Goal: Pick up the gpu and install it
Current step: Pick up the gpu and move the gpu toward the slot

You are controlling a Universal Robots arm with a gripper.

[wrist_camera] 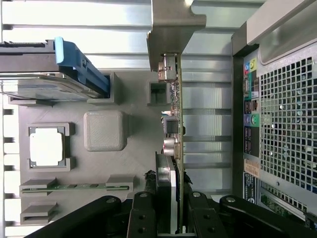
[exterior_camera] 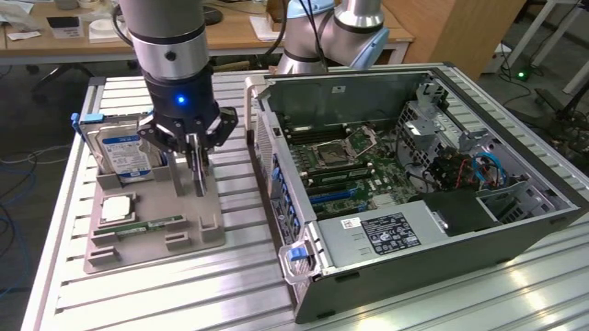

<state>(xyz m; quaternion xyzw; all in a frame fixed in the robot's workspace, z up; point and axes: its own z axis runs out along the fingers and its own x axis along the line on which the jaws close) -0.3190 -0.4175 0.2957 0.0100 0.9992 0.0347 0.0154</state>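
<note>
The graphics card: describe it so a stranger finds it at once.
Find the grey tray at the exterior view's left of the open computer. Gripped in the tool, the graphics card stands on edge: thin, dark, silver-bracketed, unlike the thick blue-labelled drive beside it.

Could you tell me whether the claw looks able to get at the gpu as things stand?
Very likely yes: the claw looks closed on the upright gpu at the grey tray, one finger on each face and nothing between them.
</note>
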